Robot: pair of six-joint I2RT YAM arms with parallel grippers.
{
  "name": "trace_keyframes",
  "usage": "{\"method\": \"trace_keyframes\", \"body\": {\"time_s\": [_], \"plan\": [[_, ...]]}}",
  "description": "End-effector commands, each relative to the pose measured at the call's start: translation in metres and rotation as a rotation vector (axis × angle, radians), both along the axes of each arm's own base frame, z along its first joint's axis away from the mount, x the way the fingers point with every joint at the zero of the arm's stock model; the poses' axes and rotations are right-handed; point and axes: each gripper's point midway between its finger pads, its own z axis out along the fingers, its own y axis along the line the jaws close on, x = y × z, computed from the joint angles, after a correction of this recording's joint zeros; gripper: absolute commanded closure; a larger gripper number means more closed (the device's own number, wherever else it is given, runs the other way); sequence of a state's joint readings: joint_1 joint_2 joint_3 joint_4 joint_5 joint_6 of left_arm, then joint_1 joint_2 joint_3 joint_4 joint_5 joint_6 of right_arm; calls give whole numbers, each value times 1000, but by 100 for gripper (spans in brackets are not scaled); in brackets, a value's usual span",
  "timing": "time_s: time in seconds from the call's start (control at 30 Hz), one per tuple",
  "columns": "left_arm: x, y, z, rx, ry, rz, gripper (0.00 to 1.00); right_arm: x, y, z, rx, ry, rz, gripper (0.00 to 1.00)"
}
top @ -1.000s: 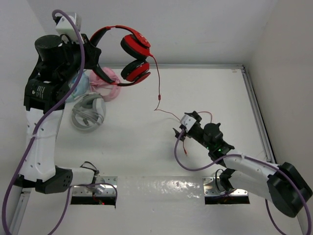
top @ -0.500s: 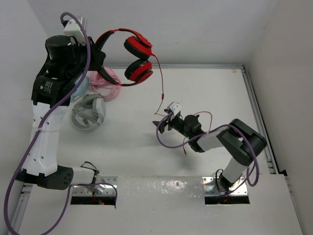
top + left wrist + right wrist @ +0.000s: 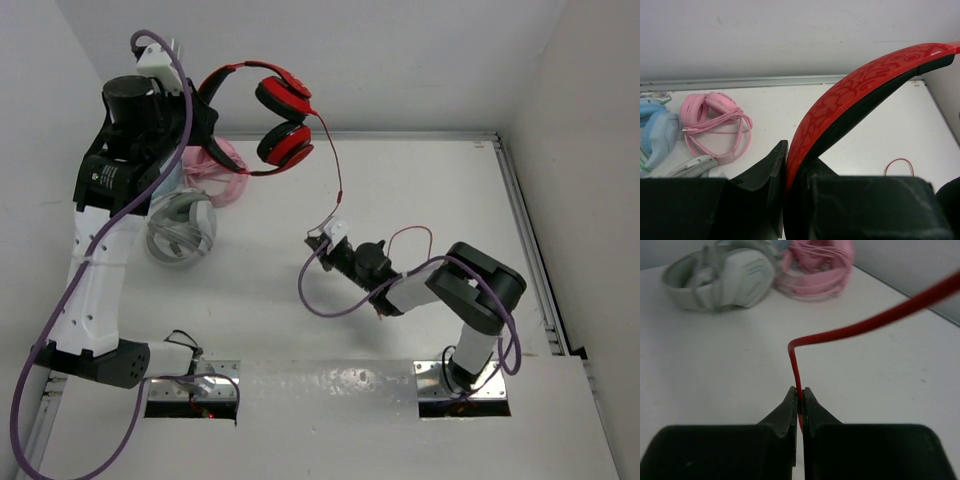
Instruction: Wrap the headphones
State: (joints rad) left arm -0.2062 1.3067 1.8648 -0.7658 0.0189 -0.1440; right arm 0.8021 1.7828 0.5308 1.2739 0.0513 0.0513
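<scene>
Headphones [image 3: 282,122] are up off the table [image 3: 440,190] at far left. We have the left gripper [image 3: 795,165] clamped on the red headband, with the ear cups hanging to its right. The thin red cable [image 3: 334,170] drops from the cups to the right gripper [image 3: 799,399], whose jaws are pinched tight on it, low over mid-table. We see slack looping on beside that wrist. The pink pair [image 3: 715,117], grey pair [image 3: 720,272] and a light-blue pair [image 3: 657,132] lie bunched on the table under our left arm.

Counts: red headphones [image 3: 283,146] one; pink pair [image 3: 715,119] one; grey pair [image 3: 182,230] one; blue pair [image 3: 657,136] one.
</scene>
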Motion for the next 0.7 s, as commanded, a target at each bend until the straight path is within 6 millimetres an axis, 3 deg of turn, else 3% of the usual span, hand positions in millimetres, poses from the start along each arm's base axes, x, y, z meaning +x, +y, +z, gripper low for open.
{"method": "trace_keyframes", "body": {"time_s": [0.0,0.07,0.13,0.17,0.2,0.23,0.27,0.3,0.33,0.37,0.47,0.57,0.63,0.67], "plan": [[14,7,20,-66,-96,65,100,-49,39,30,-60,-134,146,100],[29,4,-3,-73,-48,74,100,-72,58,23,-118,-108,207,100],[39,7,-20,-71,-23,110,100,-84,72,47,-92,-124,236,100],[46,9,-24,-77,-32,131,100,-91,77,44,-121,-104,254,100],[53,17,-47,-67,5,187,100,-107,88,53,-120,-111,295,100],[58,21,-56,-61,15,212,100,-110,99,81,-94,-143,309,100],[65,22,-65,-59,22,233,100,-118,105,76,-145,-120,335,100],[69,25,-75,-52,37,253,100,-133,117,83,-153,-125,374,100],[73,28,-91,-40,64,274,100,-138,130,103,-137,-143,398,100],[78,27,-99,-36,75,278,100,-145,135,95,-180,-120,430,100],[82,26,-103,-37,89,276,100,-158,153,79,-251,-71,496,100],[80,24,-91,-12,37,245,100,-165,148,56,-324,6,524,100],[82,21,-92,165,0,179,100,-177,139,62,-397,57,572,100],[85,20,-98,169,9,178,100,-179,134,69,-422,69,578,100]]}}
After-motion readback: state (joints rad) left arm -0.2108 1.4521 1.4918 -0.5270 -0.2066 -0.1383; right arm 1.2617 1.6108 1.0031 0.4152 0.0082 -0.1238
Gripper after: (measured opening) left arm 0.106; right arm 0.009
